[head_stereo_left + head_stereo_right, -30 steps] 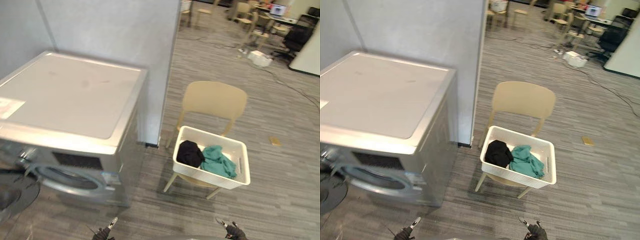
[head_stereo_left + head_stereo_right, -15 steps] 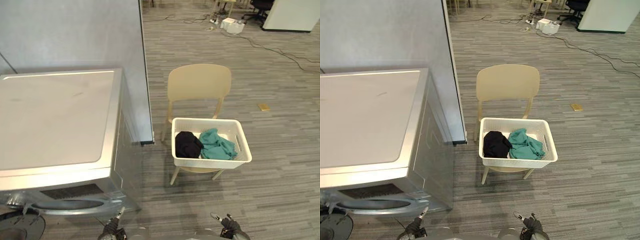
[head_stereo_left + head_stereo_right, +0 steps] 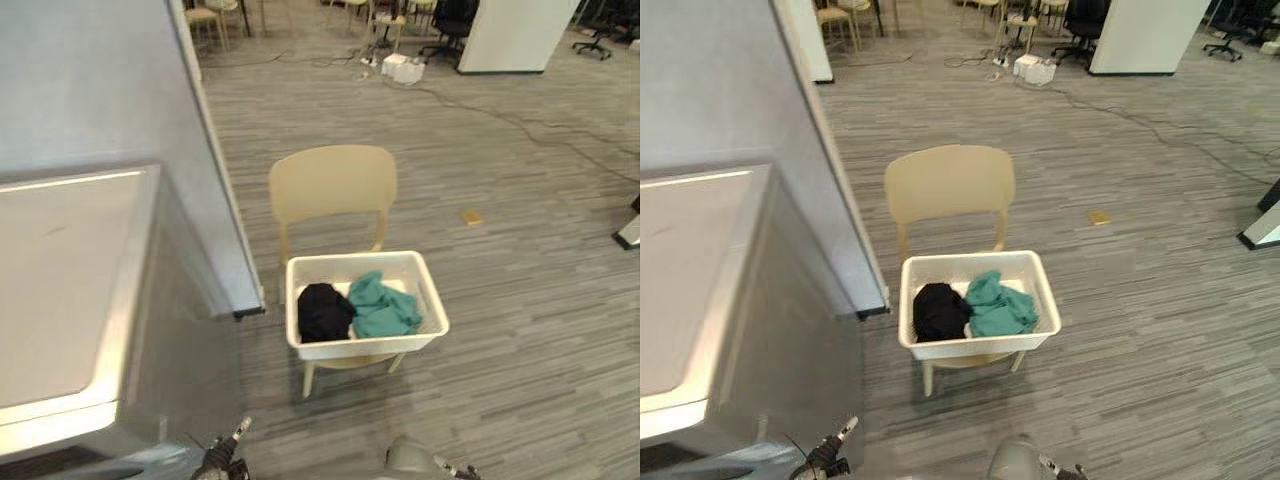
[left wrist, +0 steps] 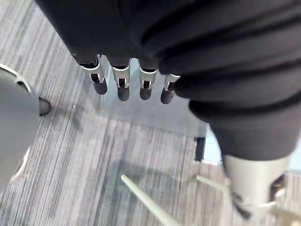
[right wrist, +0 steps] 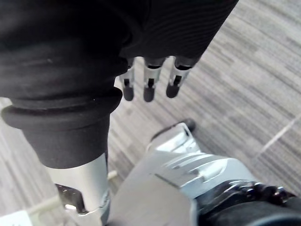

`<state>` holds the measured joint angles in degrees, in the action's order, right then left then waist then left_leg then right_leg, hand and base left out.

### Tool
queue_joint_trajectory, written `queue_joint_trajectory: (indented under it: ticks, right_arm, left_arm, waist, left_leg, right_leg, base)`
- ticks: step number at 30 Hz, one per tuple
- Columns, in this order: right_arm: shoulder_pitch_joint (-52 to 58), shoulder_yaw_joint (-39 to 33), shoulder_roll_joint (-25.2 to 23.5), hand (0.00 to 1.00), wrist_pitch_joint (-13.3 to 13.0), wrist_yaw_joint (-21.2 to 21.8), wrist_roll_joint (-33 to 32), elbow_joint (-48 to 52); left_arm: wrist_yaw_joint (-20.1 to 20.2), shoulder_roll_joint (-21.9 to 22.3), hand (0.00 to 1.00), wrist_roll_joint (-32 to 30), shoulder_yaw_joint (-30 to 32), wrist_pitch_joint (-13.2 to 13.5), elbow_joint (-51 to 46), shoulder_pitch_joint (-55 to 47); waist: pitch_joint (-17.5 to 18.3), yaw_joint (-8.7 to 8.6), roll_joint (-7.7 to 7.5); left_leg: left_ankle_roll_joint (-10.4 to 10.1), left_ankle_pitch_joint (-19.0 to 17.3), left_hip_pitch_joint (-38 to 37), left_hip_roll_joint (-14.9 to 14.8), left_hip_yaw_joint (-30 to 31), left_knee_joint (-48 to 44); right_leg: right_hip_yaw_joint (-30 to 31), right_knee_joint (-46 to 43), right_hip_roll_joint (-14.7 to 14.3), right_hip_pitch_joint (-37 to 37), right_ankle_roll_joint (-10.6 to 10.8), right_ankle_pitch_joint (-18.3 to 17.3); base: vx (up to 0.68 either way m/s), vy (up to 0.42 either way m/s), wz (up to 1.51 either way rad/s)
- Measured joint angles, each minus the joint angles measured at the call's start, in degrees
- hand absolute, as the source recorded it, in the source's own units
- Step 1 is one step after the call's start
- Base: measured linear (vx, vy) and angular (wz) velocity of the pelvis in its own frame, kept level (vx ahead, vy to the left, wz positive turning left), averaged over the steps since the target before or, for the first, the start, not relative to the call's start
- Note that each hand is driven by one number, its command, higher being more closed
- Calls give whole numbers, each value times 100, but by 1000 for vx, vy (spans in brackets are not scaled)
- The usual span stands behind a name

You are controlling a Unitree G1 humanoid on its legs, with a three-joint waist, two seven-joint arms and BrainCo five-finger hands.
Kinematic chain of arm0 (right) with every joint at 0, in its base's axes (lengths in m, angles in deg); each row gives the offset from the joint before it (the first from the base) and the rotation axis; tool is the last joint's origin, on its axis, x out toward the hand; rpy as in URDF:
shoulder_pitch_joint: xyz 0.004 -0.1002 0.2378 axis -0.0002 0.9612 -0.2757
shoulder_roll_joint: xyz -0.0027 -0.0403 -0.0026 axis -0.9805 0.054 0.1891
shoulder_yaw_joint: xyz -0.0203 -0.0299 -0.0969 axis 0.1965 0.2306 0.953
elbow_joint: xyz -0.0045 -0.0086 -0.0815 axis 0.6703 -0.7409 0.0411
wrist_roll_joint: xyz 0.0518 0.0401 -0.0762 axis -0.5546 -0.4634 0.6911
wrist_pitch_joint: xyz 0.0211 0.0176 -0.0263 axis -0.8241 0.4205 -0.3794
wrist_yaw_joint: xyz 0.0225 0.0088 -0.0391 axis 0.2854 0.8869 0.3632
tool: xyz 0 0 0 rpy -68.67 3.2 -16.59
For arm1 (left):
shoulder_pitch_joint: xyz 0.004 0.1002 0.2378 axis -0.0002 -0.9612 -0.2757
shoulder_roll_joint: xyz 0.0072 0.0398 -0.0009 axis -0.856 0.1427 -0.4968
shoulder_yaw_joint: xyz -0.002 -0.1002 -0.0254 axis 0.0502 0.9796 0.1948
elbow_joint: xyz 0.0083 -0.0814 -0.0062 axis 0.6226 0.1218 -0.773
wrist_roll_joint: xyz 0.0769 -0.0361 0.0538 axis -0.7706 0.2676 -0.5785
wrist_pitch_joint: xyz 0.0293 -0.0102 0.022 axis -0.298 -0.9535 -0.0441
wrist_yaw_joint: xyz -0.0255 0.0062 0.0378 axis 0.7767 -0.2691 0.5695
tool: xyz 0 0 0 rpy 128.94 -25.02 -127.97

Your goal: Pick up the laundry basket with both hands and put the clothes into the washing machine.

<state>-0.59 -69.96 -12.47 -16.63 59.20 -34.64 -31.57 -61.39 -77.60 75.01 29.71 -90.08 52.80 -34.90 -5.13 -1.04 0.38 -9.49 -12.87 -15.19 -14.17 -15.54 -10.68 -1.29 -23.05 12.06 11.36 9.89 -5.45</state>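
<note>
Seeing the white laundry basket (image 3: 366, 347) sitting on the seat of the beige chair (image 3: 333, 186), in front of the backrest and covering most of the seat. Seeing two pieces inside: black garment (image 3: 322, 310) bunched in the half toward the left of the chair, teal garment (image 3: 382, 306) in the half toward the right, touching each other mid-basket.

Reading the left hand (image 4: 122, 84) in its wrist view as released: fingers straight, side by side, grasping nothing, with floor past them. Reading the right hand (image 5: 149, 87) the same in its own wrist view: fingers straight and relaxed, nothing in them. Placing both hands low on the near side of the chair, well apart from the basket.

Noting the silver washing machine (image 3: 60, 290) left of the chair, flat top facing up. Noting a grey partition wall (image 3: 110, 110) behind the machine, its end edge meeting the floor just beside the chair's left rear leg. Noting a small flat yellow thing (image 3: 471, 216) on the wood-pattern floor (image 3: 520, 330) right of the chair, well apart from it. Noting, far behind the chair, a white box (image 3: 403, 68) among cables, a dark office chair (image 3: 452, 18) and a white pillar (image 3: 515, 35).
</note>
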Motion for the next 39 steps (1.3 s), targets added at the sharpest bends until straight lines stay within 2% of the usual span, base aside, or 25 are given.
queue_joint_trajectory:
  ticks: [1, 2, 3, 5, 6, 7, 8, 9, 10, 11, 12, 14, 15, 16, 17, 18, 19, 22, 26, 27, 29, 33, 37, 39]
  right_arm:
    - [-1, -30, 48, 0, 66, 0, 12, -41]
    - [-2, -30, 61, 0, 73, 1, 12, -40]
    - [5, -29, 112, 0, 74, 0, 11, -39]
    - [6, -25, 105, 0, 77, 0, 11, -42]
    - [-25, -26, 92, 0, 71, 11, 11, -38]
    - [-43, 40, 96, 0, 67, 27, -4, -25]
    - [-83, 90, 99, 0, 66, 26, 3, 10]
    - [-100, 164, 102, 0, 58, 28, -30, 89]
    - [-134, 221, 96, 0, 50, 13, -75, 195]
    - [-156, 285, 114, 0, 40, -5, -131, 349]
    - [-148, 357, 111, 0, 42, -37, -239, 671]
    - [-147, 592, 100, 0, 47, -105, -270, 1342]
    - [-159, 753, 102, 0, 41, -148, -269, 1778]
    - [-213, 863, 114, 0, 18, -151, -270, 2186]
    - [-283, 988, 153, 0, -69, -143, -269, 2837]
    - [-281, 1075, 130, 0, -87, -143, -264, 3128]
    - [-262, 1242, 100, 0, -132, -137, -252, 3822]
    - [-225, 1392, 27, 0, -430, -98, -263, 5193]
    - [-15, 1564, 32, 0, -764, 32, -266, 5975]
    - [-1, 1571, 37, 0, -789, 70, -265, 5979]
    - [-2, 1589, 100, 0, -789, 103, -260, 5965]
    - [-62, 1903, 514, 0, -780, 114, -25, 5736]
    - [-749, 2347, 1117, 0, -740, 146, 188, 4701]
    - [-1196, 2551, 1427, 0, -613, 231, 257, 4267]
  left_arm:
    - [24, 119, 0, -84, 57, 28, -36, 39]
    - [28, 152, 0, -114, 59, 45, -37, 37]
    - [27, 203, 0, -112, 85, 53, -33, 12]
    - [26, 215, 0, -98, 96, 61, -51, -14]
    - [27, 183, 0, -94, 94, 64, -81, -20]
    - [25, 133, 0, -95, 94, 63, -161, -22]
    - [26, 113, 0, -95, 94, 62, -192, -38]
    - [21, 89, 0, -93, 100, 60, -239, -76]
    - [14, 32, 0, -93, 80, 62, -250, -144]
    - [12, 7, 0, -94, 42, 54, -236, -183]
    - [13, -24, 0, -96, 20, 54, -236, -185]
    - [6, -49, 0, -99, -18, 62, -241, -220]
    - [3, -51, 0, -99, -45, 66, -237, -235]
    - [-17, -66, 0, -94, -153, 68, -228, -269]
    - [-20, -124, 0, -108, -288, 101, -104, -311]
    - [-26, -129, 0, -107, -330, 102, -21, -287]
    - [-75, -179, 0, -143, -374, 92, -14, -262]
    - [-105, -254, 0, -183, -376, 92, -10, -210]
    - [-112, -286, 0, -399, -526, 97, 0, -228]
    - [-113, -290, 0, -412, -701, 97, 0, -222]
    - [-108, -281, 0, -415, -949, 99, 1, -200]
    - [-97, -287, 0, -528, -1360, 102, 5, -177]
    - [-80, -432, 0, -569, -1845, 116, -12, -67]
    - [-75, -505, 0, -575, -1998, 112, -15, 23]
  waist:
    - [31, 0, 50]
    - [42, -12, 62]
    - [83, -52, 131]
    - [102, -83, 162]
    - [104, -84, 157]
    - [102, -101, 119]
    - [99, -88, 112]
    - [94, -72, 101]
    - [95, -32, 73]
    - [91, -22, 81]
    - [89, -30, 79]
    - [67, -33, 49]
    - [60, -31, 39]
    - [53, -26, 54]
    - [56, 10, 120]
    - [53, -1, 204]
    - [85, -33, 50]
    - [18, 2, 11]
    - [18, -69, 82]
    - [52, -93, 59]
    - [31, -104, 180]
    - [37, -107, 250]
    - [-11, -94, 171]
    - [-61, -40, 169]
  left_leg:
    - [-66, 295, -6, -81, 40, 25]
    - [-86, 410, -6, -118, 91, 14]
    - [-118, 561, 36, -276, 231, -95]
    - [-29, 691, 256, -539, 536, -560]
    - [157, 813, 550, -710, 741, -1072]
    - [509, 1051, 929, -835, 890, -1751]
    - [708, 1220, 1115, -904, 919, -2072]
    - [809, 1561, 1351, -998, 920, -2458]
    - [824, 1969, 1526, -1032, 905, -2809]
    - [771, 2003, 1634, -1007, 815, -2983]
    - [887, 1812, 1804, -950, 527, -3218]
    - [710, 836, 1957, -681, 162, -3368]
    - [535, 546, 1963, -377, 64, -3117]
    - [395, 396, 1879, -55, 12, -2481]
    - [456, 300, 1465, 198, -288, -1243]
    - [431, 269, 1289, 321, -287, -913]
    - [484, 237, 1165, 451, -296, -521]
    - [528, 265, 1219, 666, -219, -381]
    - [575, 326, 922, 799, -64, -49]
    - [556, 386, 889, 815, -12, 56]
    - [527, 446, 914, 805, 31, 193]
    - [432, 563, 971, 736, 113, 436]
    - [381, 773, 1166, 674, 245, 669]
    - [390, 832, 1330, 640, 350, 653]
  right_leg:
    - [-93, -149, -46, -14, -75, -155]
    - [-154, -214, -86, -40, -140, -220]
    - [-342, -253, -157, -165, -244, -354]
    - [-612, -229, -304, -421, -368, -525]
    - [-736, -128, -416, -615, -436, -585]
    - [-853, -19, -498, -727, -460, -635]
    - [-893, 31, -532, -794, -483, -647]
    - [-901, 114, -572, -898, -532, -647]
    - [-832, 198, -574, -981, -616, -653]
    - [-790, 265, -567, -1025, -643, -639]
    - [-766, 320, -511, -1053, -723, -604]
    - [-716, 496, -373, -1128, -716, -535]
    - [-680, 563, -287, -1164, -675, -500]
    - [-659, 598, -221, -1210, -567, -433]
    - [-594, 566, -233, -1223, -460, -434]
    - [-567, 610, -249, -1222, -424, -445]
    - [-529, 750, -195, -1209, -370, -411]
    - [-578, 983, -78, -1288, -310, -306]
    - [-820, 1363, -31, -1707, -235, -262]
    - [-878, 1437, -35, -1761, -225, -254]
    - [-937, 1542, -81, -1762, -222, -220]
    - [-986, 1693, -197, -1740, -273, -153]
    - [-1175, 1820, -302, -1597, -346, -18]
    - [-1274, 1829, -337, -1516, -379, 77]
  base:
    - [141, -406, 26]
    - [126, -398, 36]
    - [91, -296, 52]
    - [90, -320, 60]
    - [50, -344, 50]
    - [10, -267, 40]
    - [-12, -195, 16]
    - [25, -157, -12]
    - [51, -123, -23]
    - [100, -102, -25]
    - [135, -30, -9]
    - [127, 29, -1]
    - [94, 115, -10]
    - [106, 187, -23]
    - [94, 186, -16]
    - [84, 171, 3]
    - [123, 167, 20]
    - [91, 109, 17]
    - [97, 33, 25]
    - [74, -13, 22]
    - [67, -38, 14]
    - [61, -47, 9]
    - [11, -52, 21]
    - [3, -19, 28]
